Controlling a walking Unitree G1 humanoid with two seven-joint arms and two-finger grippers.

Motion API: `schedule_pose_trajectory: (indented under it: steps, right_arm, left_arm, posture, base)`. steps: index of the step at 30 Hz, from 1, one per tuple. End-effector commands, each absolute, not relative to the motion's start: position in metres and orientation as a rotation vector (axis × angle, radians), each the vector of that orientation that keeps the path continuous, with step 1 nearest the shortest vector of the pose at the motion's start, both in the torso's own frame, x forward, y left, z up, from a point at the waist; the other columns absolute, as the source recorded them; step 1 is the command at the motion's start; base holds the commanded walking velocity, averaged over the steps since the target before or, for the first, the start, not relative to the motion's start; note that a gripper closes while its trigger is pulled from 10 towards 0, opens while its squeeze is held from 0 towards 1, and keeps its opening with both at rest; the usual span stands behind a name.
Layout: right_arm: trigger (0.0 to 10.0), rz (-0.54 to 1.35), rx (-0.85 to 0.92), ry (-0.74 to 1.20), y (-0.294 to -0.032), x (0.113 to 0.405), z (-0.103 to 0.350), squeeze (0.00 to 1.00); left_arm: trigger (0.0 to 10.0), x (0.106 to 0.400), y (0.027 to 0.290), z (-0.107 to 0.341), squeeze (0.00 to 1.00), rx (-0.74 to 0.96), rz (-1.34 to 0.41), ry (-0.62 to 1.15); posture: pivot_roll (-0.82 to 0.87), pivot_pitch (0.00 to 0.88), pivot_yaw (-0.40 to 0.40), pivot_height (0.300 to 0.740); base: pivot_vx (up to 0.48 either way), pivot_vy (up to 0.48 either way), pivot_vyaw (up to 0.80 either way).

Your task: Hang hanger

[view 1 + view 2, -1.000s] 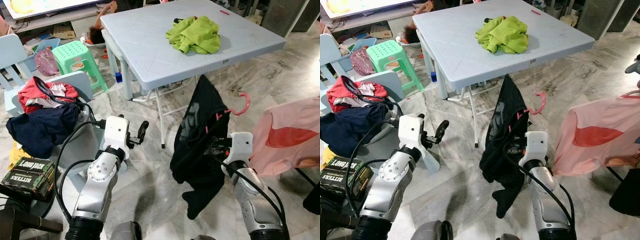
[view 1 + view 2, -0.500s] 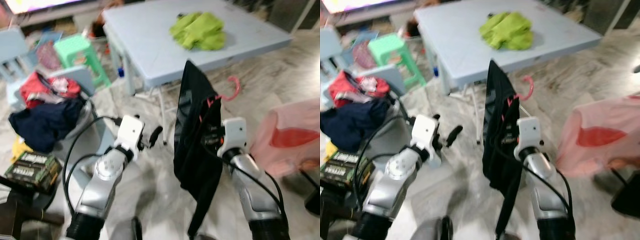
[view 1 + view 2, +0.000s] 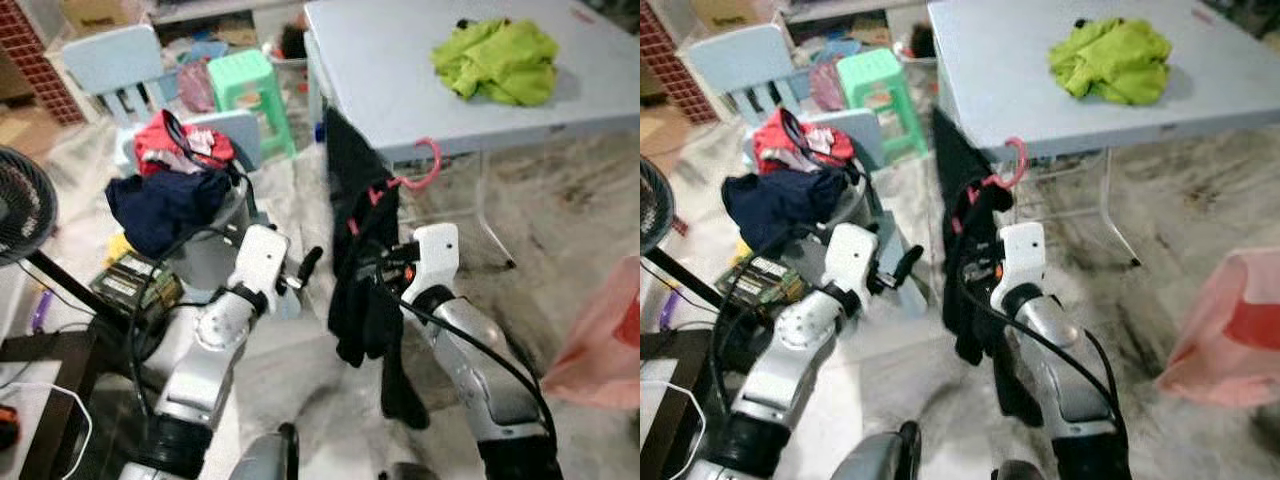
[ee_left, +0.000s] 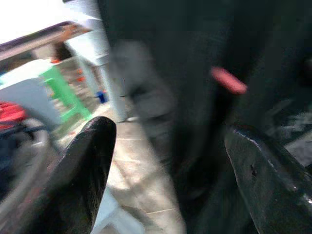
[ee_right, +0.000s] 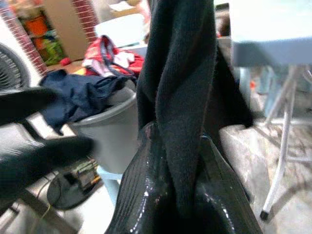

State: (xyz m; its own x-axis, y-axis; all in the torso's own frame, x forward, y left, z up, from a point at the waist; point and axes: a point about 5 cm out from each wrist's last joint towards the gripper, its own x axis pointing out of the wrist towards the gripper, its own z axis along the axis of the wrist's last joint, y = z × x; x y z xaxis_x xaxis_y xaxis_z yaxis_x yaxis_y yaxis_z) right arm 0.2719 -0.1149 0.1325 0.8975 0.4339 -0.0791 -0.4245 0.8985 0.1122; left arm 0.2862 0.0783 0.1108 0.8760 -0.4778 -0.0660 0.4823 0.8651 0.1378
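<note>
A pink hanger [image 3: 428, 165] carries a black garment [image 3: 358, 300] that hangs bunched in front of me, its hook up near the table edge. My right gripper [image 5: 176, 135] is shut on the black cloth below the hanger, its fingers [image 5: 141, 170] pressed on either side of a fold. The gripper's white wrist [image 3: 435, 255] sits just right of the garment. Left of the garment, my left gripper [image 3: 303, 268] stands open and holds nothing; in its wrist view the two black fingers [image 4: 85, 168] are spread wide, facing the dark cloth.
A grey folding table [image 3: 400, 90] with a lime-green garment [image 3: 497, 60] stands ahead to the right. A grey basket [image 3: 215, 250] piled with red and navy clothes, a green stool [image 3: 245, 85] and a pale blue chair [image 3: 110, 65] are on the left. A fan [image 3: 20, 215] is at far left, pink cloth [image 3: 610, 330] at far right.
The whole picture has shifted right as the camera turned left, bringing the fan into view. My right gripper still holds the black garment on the hanger; the left stays open.
</note>
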Motion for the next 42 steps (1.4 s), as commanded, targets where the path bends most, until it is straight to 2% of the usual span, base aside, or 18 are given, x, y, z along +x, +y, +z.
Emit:
schedule_pose_trajectory:
  steps: [1, 6, 13, 17, 20, 22, 35, 36, 37, 40, 42]
  right_arm:
    - [10.0, 0.546, 0.116, 0.028, -0.1, 0.267, 0.157, 0.0]
    - [10.0, 0.706, 0.16, 0.003, -0.085, 0.25, 0.181, 0.0]
    - [10.0, 0.838, 0.185, 0.013, -0.09, 0.23, 0.199, 0.0]
    - [10.0, 0.902, 0.133, 0.05, -0.098, 0.221, 0.202, 0.0]
    - [10.0, 0.88, 0.103, 0.085, -0.107, 0.222, 0.198, 0.0]
    - [10.0, 0.91, 0.009, 0.14, -0.115, 0.216, 0.19, 0.0]
    - [10.0, 0.889, -0.308, 0.322, -0.165, 0.21, 0.159, 0.0]
    - [10.0, 0.875, -0.384, 0.355, -0.176, 0.21, 0.151, 0.0]
    - [10.0, 0.875, -0.384, 0.355, -0.176, 0.21, 0.151, 0.0]
    - [10.0, 0.851, -0.514, 0.433, -0.201, 0.21, 0.138, 0.0]
    - [10.0, 0.88, -0.542, 0.464, -0.209, 0.206, 0.136, 0.0]
  left_arm:
    - [10.0, 0.289, 0.083, 0.11, 0.0, 0.182, -0.492, 0.029]
    - [10.0, 0.292, 0.083, 0.107, 0.0, 0.183, -0.474, 0.031]
    - [10.0, 0.298, 0.085, 0.106, 0.0, 0.186, -0.441, 0.028]
    - [10.0, 0.305, 0.092, 0.108, 0.0, 0.179, -0.403, 0.022]
    - [10.0, 0.309, 0.095, 0.11, 0.0, 0.187, -0.388, 0.013]
    - [10.0, 0.313, 0.103, 0.112, 0.0, 0.206, -0.35, 0.001]
    - [10.0, 0.33, 0.141, 0.121, 0.0, 0.239, -0.174, -0.03]
    - [10.0, 0.331, 0.144, 0.123, 0.0, 0.239, -0.164, -0.039]
    - [10.0, 0.331, 0.144, 0.123, 0.0, 0.239, -0.164, -0.039]
    - [10.0, 0.332, 0.149, 0.127, 0.0, 0.241, -0.142, -0.059]
    - [10.0, 0.333, 0.153, 0.127, 0.0, 0.243, -0.123, -0.061]
  posture:
    - [-0.07, 0.083, 0.052, 0.74]
    - [-0.08, 0.084, 0.054, 0.74]
    - [-0.1, 0.088, 0.055, 0.74]
    - [-0.11, 0.087, 0.059, 0.74]
    - [-0.11, 0.088, 0.059, 0.74]
    - [-0.11, 0.086, 0.061, 0.74]
    - [-0.11, 0.086, 0.063, 0.74]
    - [-0.11, 0.088, 0.065, 0.74]
    - [-0.11, 0.088, 0.065, 0.74]
    - [-0.11, 0.088, 0.065, 0.74]
    - [-0.11, 0.088, 0.065, 0.74]
  base:
    - [0.0, 0.0, 0.0]
    - [0.0, 0.0, 0.0]
    - [0.0, 0.0, 0.0]
    - [0.0, 0.0, 0.0]
    - [0.0, 0.0, 0.0]
    - [0.0, 0.0, 0.0]
    - [0.0, 0.0, 0.0]
    - [0.0, 0.0, 0.0]
    - [0.0, 0.0, 0.0]
    - [0.0, 0.0, 0.0]
    - [0.0, 0.0, 0.0]
